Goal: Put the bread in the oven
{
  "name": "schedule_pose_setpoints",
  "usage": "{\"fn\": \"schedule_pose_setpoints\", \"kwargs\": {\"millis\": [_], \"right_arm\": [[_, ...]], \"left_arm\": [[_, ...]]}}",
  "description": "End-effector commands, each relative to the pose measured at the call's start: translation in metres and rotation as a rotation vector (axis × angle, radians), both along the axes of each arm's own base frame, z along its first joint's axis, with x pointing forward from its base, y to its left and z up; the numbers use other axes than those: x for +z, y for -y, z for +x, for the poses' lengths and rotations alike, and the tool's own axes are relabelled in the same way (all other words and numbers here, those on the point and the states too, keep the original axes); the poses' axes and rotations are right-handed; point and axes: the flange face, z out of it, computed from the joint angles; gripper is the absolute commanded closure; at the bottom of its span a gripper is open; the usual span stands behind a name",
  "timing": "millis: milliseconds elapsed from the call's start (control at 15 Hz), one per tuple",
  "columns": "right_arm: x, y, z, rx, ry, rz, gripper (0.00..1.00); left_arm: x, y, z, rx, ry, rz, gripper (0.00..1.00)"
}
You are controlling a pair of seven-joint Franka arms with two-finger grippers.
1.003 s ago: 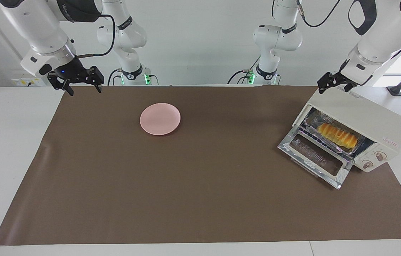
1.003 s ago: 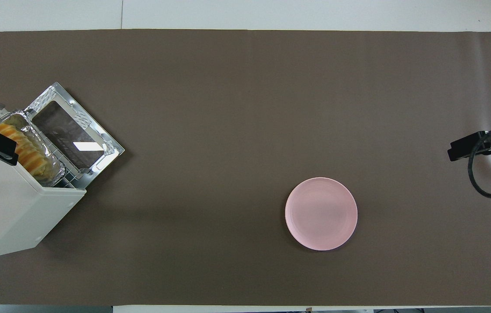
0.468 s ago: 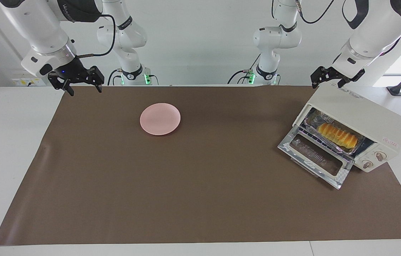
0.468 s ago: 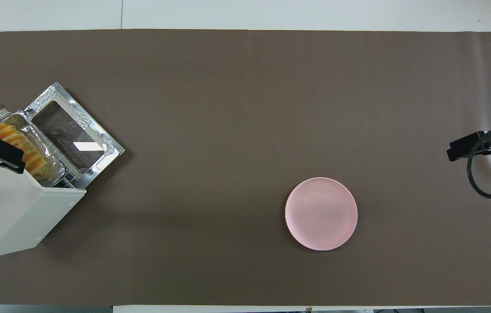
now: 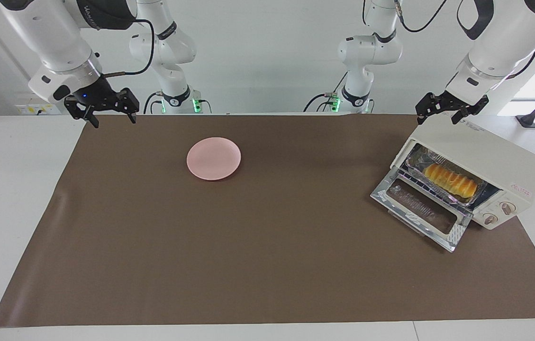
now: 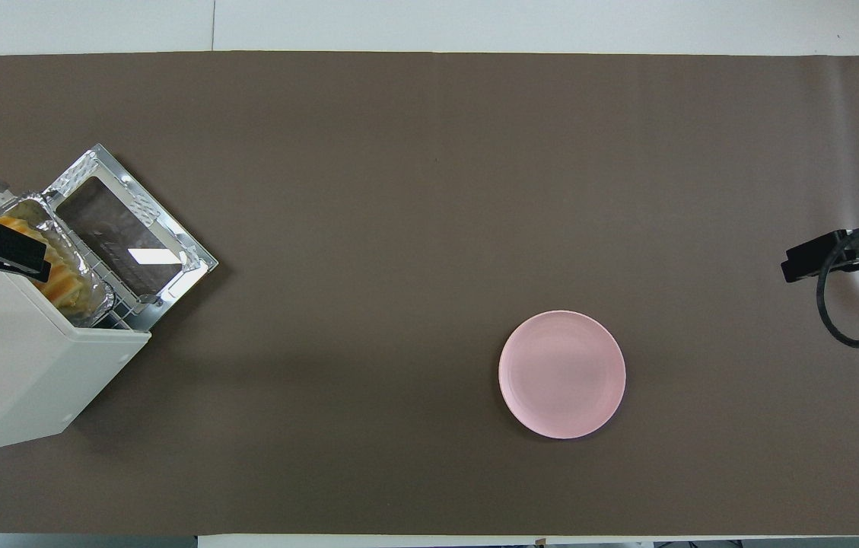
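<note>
- The bread [image 5: 450, 180] lies in a crinkled foil tray [image 5: 418, 161] on the wire rack inside the toaster oven [image 5: 485, 154], at the left arm's end of the tabletop [image 5: 267, 265].
- The oven's glass door [image 5: 421, 210] hangs open, dropped flat in front of the cavity, and the tray's edge juts a little past the opening.
- The left gripper [image 5: 448, 110] hovers over the top edge of the oven, its jaws spread apart and holding nothing.
- The right gripper [image 5: 106, 110] waits over the tabletop's edge at the right arm's end, jaws wide open and empty.
- A pink plate [image 5: 213, 158] sits bare on the brown mat, well apart from the oven.
- Judging from this, the loaf is placed and the work is near its end; what may remain is seating the tray fully and shutting the door.
- That next move would call for the left gripper to come down in front of the oven, get under the door's outer edge and swing it up, without nudging the light oven sideways.
</note>
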Motion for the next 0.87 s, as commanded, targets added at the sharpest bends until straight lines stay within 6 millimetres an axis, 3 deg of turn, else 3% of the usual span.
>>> {"fn": "schedule_pose_setpoints", "kwargs": {"millis": [0,803], "right_arm": [[0.001,0.000,-0.007,-0.011,0.004,-0.006,0.00],[0.001,0.000,-0.007,-0.011,0.004,-0.005,0.00]], "left_arm": [[-0.004,0.003,-0.006,-0.010,0.017,-0.024,0.00],[-0.008,0.018,-0.010,-0.040,0.009,-0.023,0.00]]}}
